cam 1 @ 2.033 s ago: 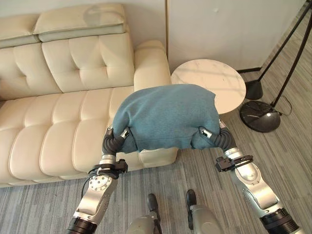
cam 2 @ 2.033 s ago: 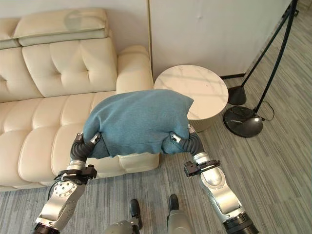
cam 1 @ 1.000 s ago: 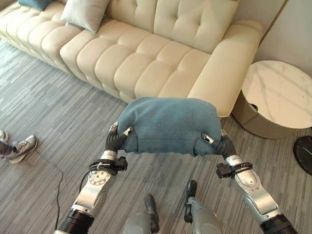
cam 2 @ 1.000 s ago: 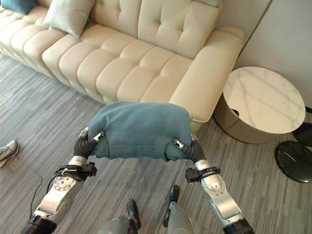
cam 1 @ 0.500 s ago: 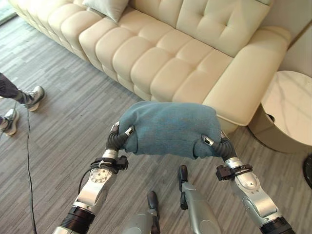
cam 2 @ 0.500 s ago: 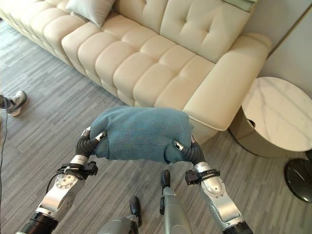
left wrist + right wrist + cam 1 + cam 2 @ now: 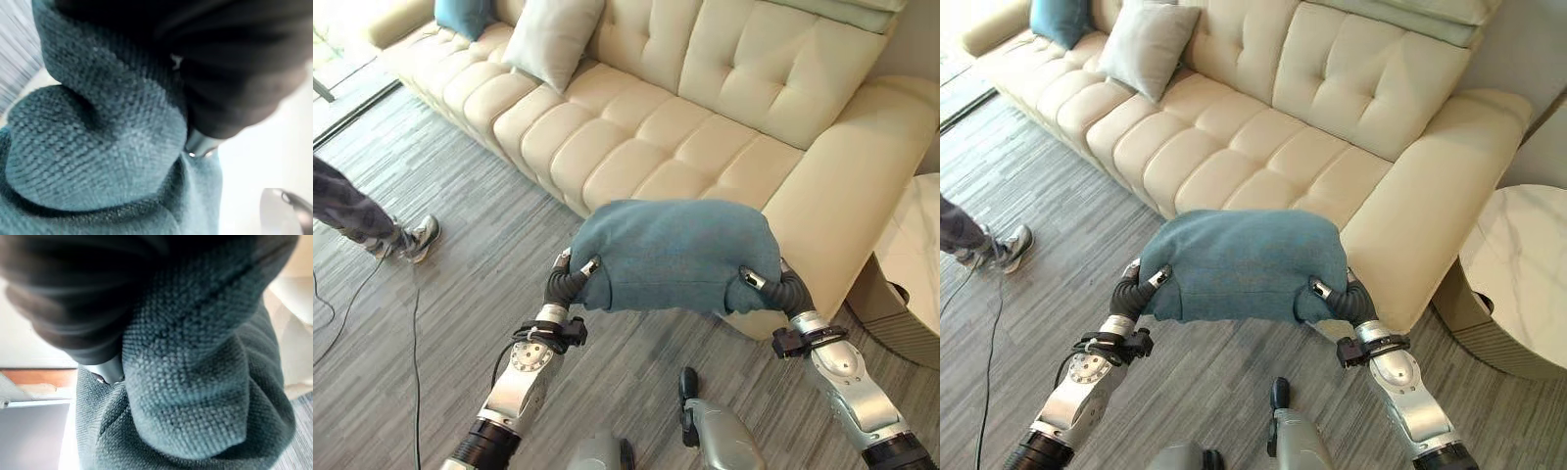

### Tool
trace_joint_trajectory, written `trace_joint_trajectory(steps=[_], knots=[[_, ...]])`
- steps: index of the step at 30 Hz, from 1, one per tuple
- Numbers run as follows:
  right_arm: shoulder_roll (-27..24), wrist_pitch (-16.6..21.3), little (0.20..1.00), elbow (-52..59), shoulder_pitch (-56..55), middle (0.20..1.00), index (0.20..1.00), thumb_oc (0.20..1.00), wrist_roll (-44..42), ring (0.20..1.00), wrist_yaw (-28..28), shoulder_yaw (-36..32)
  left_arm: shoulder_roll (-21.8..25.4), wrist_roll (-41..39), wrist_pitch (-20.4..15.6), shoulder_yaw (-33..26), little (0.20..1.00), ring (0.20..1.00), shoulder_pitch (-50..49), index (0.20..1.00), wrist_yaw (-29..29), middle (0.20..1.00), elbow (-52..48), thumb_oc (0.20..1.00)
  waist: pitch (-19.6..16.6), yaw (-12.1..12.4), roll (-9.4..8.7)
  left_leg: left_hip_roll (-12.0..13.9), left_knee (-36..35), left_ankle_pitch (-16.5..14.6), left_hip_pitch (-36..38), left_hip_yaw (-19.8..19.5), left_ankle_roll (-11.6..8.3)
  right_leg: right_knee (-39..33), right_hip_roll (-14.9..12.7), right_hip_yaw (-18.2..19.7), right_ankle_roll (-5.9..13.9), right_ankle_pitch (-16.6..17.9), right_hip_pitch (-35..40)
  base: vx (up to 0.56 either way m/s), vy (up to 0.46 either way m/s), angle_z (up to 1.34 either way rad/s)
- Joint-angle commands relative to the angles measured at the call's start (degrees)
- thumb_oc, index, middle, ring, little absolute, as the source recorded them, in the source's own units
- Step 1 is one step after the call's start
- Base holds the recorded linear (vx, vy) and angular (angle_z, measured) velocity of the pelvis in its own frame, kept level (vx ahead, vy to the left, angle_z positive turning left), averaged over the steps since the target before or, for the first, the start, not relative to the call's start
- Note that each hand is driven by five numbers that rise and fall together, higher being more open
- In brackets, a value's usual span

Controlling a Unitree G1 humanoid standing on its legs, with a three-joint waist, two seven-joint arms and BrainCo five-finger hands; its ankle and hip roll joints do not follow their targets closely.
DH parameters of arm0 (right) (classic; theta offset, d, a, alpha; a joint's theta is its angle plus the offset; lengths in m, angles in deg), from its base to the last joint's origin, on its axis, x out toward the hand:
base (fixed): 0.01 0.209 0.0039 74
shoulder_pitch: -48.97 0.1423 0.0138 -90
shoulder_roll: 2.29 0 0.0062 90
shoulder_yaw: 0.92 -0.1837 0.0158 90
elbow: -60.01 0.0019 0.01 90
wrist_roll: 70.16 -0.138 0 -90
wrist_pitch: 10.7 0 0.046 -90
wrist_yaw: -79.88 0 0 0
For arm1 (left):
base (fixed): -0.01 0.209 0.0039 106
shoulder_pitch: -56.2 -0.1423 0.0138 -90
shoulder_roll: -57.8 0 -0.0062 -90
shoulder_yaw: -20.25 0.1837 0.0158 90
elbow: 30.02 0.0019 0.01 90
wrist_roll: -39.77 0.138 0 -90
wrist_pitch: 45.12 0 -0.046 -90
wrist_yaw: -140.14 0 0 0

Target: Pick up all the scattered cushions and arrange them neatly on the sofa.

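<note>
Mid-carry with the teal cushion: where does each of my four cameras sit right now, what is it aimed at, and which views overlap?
Left eye view: head camera, looking down at teal cushion before cream sofa; both arms, left hand, right hand.
Right eye view: same head, slightly offset; same scene, plus round side table.
Left wrist view: on left wrist, close to the cushion's knit.
Right wrist view: on right wrist, close to the cushion's knit.
Shared: all four show the cushion; both eyes show grey pillow, teal pillow, a person's shoe.

Your two head cameras look steeply down from just apart, both taking in the cream tufted leather sofa [image 7: 705,127] and grey striped floor [image 7: 1058,255]. Your wrist cameras sit close to the teal knitted cushion [image 7: 98,147].
</note>
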Motion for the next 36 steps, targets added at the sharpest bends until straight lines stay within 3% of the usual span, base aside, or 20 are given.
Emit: trace_joint_trajectory(steps=[1, 3, 4, 6, 7, 8, 10, 12, 13, 14, 15, 18, 20, 21, 24, 27, 28, 30, 36], knots=[[3.6, 6.3, 0.2, 8.8, 2.6, 0.2, 0.2, 0.2, -0.5, 0.2, 2.6, 4.4, -0.4, 3.0, -5.5, 3.4, 0.2, 0.2, 1.6, 0.2, -4.5, 0.2, -9.2, 0.2, -4.5, -0.1, -1.78, -0.6, -17.7, 4.2, -1.8, -0.2, 3.13, -1.9, -1.2, 7.8, 9.35, -5.2, 2.9, 0.37, 0.167, -1.04], [4.0, 6.5, 0.2, 7.9, 1.9, 0.2, 0.2, 0.2, 0.2, 0.2, 1.7, 3.6, -0.4, 3.0, -5.6, 3.3, 0.2, 0.2, 2.1, 0.2, -3.4, 0.2, -9.1, 0.2, -4.2, 0.6, -1.27, 1.1, -24.1, 10.6, -4.7, -4.9, 1.85, -0.6, 0.1, 10.4, 9.16, -7.2, 4.7, 0.42, 0.191, -1.18], [4.2, 6.4, 0.2, 7.4, 1.1, 0.2, 0.2, 0.2, 0.9, 0.2, 1.5, 2.8, -0.7, 2.9, -5.5, 3.8, 0.2, 0.2, 2.4, 0.2, -3.2, 0.2, -9.2, 0.2, -4.4, 0.2, -1.17, 1.7, -24.9, 11.3, -4.7, -4.2, 1.64, 0.3, 0.2, 11.3, 9.2, -8.3, 5.8, 0.45, 0.239, -0.91], [4.7, 6.0, 0.2, 7.4, 0.0, 0.2, 0.2, 0.2, 1.3, 0.2, 1.9, 2.5, -0.2, 2.9, -5.0, 4.6, 0.2, 0.2, 2.2, 0.2, -3.8, 0.2, -9.4, 0.2, -5.4, -0.3, -1.48, 1.3, -24.3, 10.1, -3.1, -3.1, 2.22, 1.3, -0.8, 13.5, 10.1, -8.9, 7.4, 0.52, 0.402, -0.99], [5.5, 5.9, 0.2, 7.4, 0.5, 0.2, 0.2, 0.2, 1.1, 0.2, 2.2, 2.8, 0.4, 3.0, -5.1, 4.7, 0.2, 0.2, 2.8, 0.2, -3.9, 0.2, -9.1, 0.2, -5.5, -0.4, -2.3, 0.1, -22.9, 8.5, -2.4, -2.0, 3.5, 3.6, -2.0, 15.3, 10.99, -8.7, 7.2, 0.56, 0.524, -1.11], [6.4, 5.8, 0.2, 6.8, 1.8, 0.2, 0.2, 0.2, 1.0, 0.2, 2.6, 3.8, 1.1, 3.3, -5.4, 4.1, 0.2, 0.2, 3.0, 0.2, -3.7, 0.2, -9.3, 0.2, -5.7, 0.0, -3.08, -0.8, -22.7, 7.1, -1.1, 0.6, 4.83, 6.7, -3.4, 16.4, 12.49, -6.1, 5.7, 0.45, 0.497, -1.15], [8.3, 5.6, 0.2, 5.7, 5.0, 0.2, 0.2, 0.2, 1.1, 0.2, 3.1, 5.7, 2.7, 3.7, -5.9, 2.8, 0.2, 0.2, 2.7, 0.2, -3.1, 0.2, -9.3, 0.2, -5.5, 0.8, -3.35, -1.5, -23.5, 5.4, 1.9, 4.9, 6.62, 14.1, -5.2, 12.6, 13.94, -1.9, 1.0, 0.31, 0.387, -1.29], [8.2, 5.6, 0.2, 5.8, 4.7, 0.2, 0.2, 0.2, 0.8, 0.2, 3.4, 5.7, 2.7, 3.7, -5.9, 2.8, 0.2, 0.2, 2.6, 0.2, -3.4, 0.2, -9.0, 0.2, -5.6, 0.7, -3.56, -2.0, -24.1, 5.2, 3.0, 5.4, 6.73, 12.9, -4.5, 11.9, 13.78, -2.3, 0.8, 0.24, 0.173, -0.76], [8.2, 5.6, 0.2, 5.5, 4.5, 0.2, 0.2, 0.2, -0.9, 0.2, 4.3, 5.6, 3.0, 3.9, -6.1, 1.5, 0.2, 0.2, 1.3, 0.2, -3.9, 0.2, -8.9, 0.2, -6.6, 0.0, -3.79, -3.6, -26.2, 3.4, 5.9, 6.5, 6.96, 5.0, -1.9, 7.6, 12.84, -3.1, -1.3, 0.33, 0.12, 0.06], [8.1, 5.6, 0.2, 5.3, 4.3, 0.2, 0.2, 0.2, -1.5, 0.2, 4.6, 5.5, 2.8, 3.8, -6.1, 1.2, 0.2, 0.2, 1.2, 0.2, -4.2, 0.2, -8.8, 0.2, -6.7, -0.3, -3.84, -3.8, -26.5, 3.0, 6.7, 6.6, 7.07, 3.6, -1.0, 7.2, 12.7, -2.6, -2.2, 0.51, 0.118, -0.28], [7.9, 5.8, 0.2, 4.2, 4.4, 0.2, 0.2, 0.2, -2.3, 0.2, 4.9, 5.4, 1.9, 4.1, -6.2, 0.9, 0.2, 0.2, 1.5, 0.2, -3.8, 0.2, -7.5, 0.2, -6.2, -0.9, -3.77, -4.9, -26.5, 2.0, 8.6, 6.2, 7.36, 2.7, -0.2, 4.3, 12.77, -1.1, -5.7, 0.33, -0.014, -0.38], [7.8, 6.0, 0.2, 4.5, 4.0, 0.2, 0.2, 0.2, -2.5, 0.2, 5.2, 5.1, 1.7, 4.3, -6.3, 0.8, 0.2, 0.2, 1.2, 0.2, -4.3, 0.2, -7.8, 0.2, -6.3, -1.1, -3.72, -5.3, -26.0, 0.8, 9.9, 6.3, 7.44, 2.8, -1.2, 1.4, 12.33, -1.5, -5.0, 0.2, -0.054, 0.13], [7.5, 6.3, 0.2, 4.6, 3.0, 0.2, 0.2, 0.2, -2.6, 0.2, 5.5, 4.8, 1.2, 4.4, -6.2, 1.3, 0.2, 0.2, 0.6, 0.2, -5.0, 0.2, -8.1, 0.2, -6.9, -1.4, -4.01, -5.8, -23.7, -0.8, 10.5, 5.8, 6.95, 1.1, -0.5, 2.8, 11.45, -2.3, -2.2, 0.24, -0.127, 0.02], [6.6, 6.5, 0.2, 4.2, 2.4, 0.2, 0.2, 0.2, -2.3, 0.2, 5.1, 4.1, 0.9, 3.9, -6.1, 1.5, 0.2, 0.2, 0.2, 0.2, -5.4, 0.2, -8.1, 0.2, -7.3, -1.4, -4.11, -5.2, -18.0, -0.9, 9.5, 6.0, 5.37, -0.1, -0.5, 3.1, 10.33, -3.0, 0.4, 0.26, -0.162, -0.13], [5.0, 6.5, 0.2, 5.1, 1.9, 0.2, 0.2, 0.2, -3.2, 0.2, 4.4, 3.3, 0.7, 3.7, -5.8, 1.9, 0.2, 0.2, 0.2, 0.2, -5.2, 0.2, -7.3, 0.2, -6.8, -0.9, -4.65, -3.9, -6.7, 2.7, 4.8, 3.2, 2.63, -1.9, 0.4, 4.8, 8.28, -3.7, 3.5, 0.2, -0.134, 0.31], [4.6, 6.1, 0.2, 4.7, 1.2, 0.2, 0.2, 0.2, -3.1, 0.2, 4.5, 2.7, 0.5, 3.9, -5.6, 1.9, 0.2, 0.2, -0.1, 0.2, -5.5, 0.2, -6.9, 0.2, -7.8, -0.7, -5.04, -3.7, -12.4, 0.3, 3.5, 2.1, 3.74, -3.9, 0.0, 6.5, 8.95, -3.7, 4.8, 0.17, 0.03, 0.1], [4.6, 6.2, 0.2, 4.3, 1.3, 0.2, 0.2, 0.2, -2.3, 0.2, 4.3, 2.8, 0.8, 4.7, -5.5, 1.9, 0.2, 0.2, -0.1, 0.2, -5.0, 0.2, -6.9, 0.2, -8.0, 0.3, -5.22, -4.4, -17.2, 0.9, 2.0, -1.6, 3.7, -4.6, 0.3, 8.4, 9.23, -3.7, 5.5, 0.17, 0.058, -0.05], [4.6, 6.2, 0.2, 4.5, 0.8, 0.2, 0.2, 0.2, -2.6, 0.2, 4.2, 2.1, 0.8, 4.1, -5.9, 2.0, 0.2, 0.2, -0.5, 0.2, -5.6, 0.2, -7.3, 0.2, -8.2, 0.3, -4.96, -4.4, -20.2, 1.3, 2.6, -3.0, 3.97, -4.6, 0.8, 9.3, 9.38, -3.7, 5.2, 0.12, 0.064, -0.86], [6.0, 5.6, 0.2, 3.7, 1.6, 0.2, 0.2, 0.2, -2.0, 0.2, 4.7, 2.9, 2.6, 4.9, -5.2, 1.0, 0.2, 0.2, -2.3, 0.2, -6.9, 0.2, -7.6, 0.2, -9.2, 0.8, -5.26, -4.9, -23.6, 1.6, 4.8, 0.3, 5.59, -5.2, 1.6, 13.2, 10.52, -2.7, 5.2, 0.1, 0.089, -0.95]])
